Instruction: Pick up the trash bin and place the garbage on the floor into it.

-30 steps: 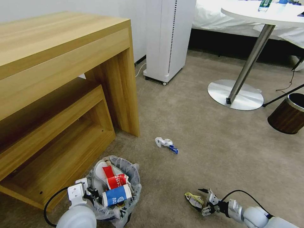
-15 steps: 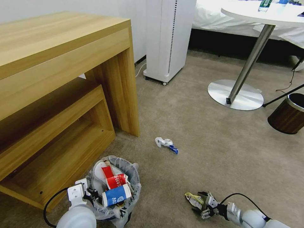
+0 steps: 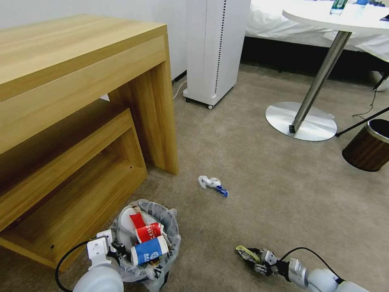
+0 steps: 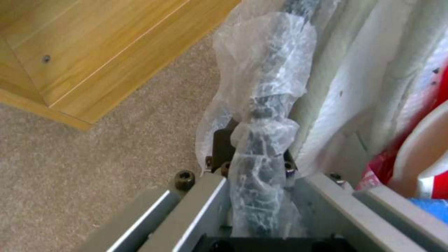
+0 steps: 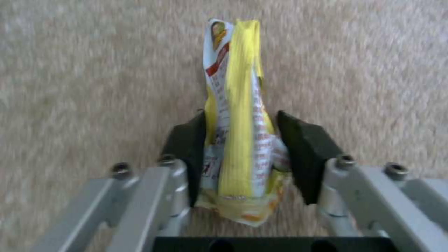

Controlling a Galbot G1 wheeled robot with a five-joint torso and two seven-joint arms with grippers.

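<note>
The right gripper lies low on the carpet at about 5 o'clock in the head view, its jaws partly spread around a yellow wrapper. In the right wrist view both black pads sit against the wrapper's sides, one pressing it, the other touching or just beside it; the wrapper rests on the carpet.

The left gripper is at about 7 o'clock, jaws pinched on the bag-covered rim of the trash bin. The left wrist view shows the crinkly plastic bag wrapped over the dark rim between the jaws.

Inside the bin lie a red-white carton, a blue-white packet and something white. A white and blue scrap lies on the carpet near the centre, well apart from both grippers. A wooden desk stands just beside the bin at 10 o'clock; a brown bin sits at 3 o'clock.
</note>
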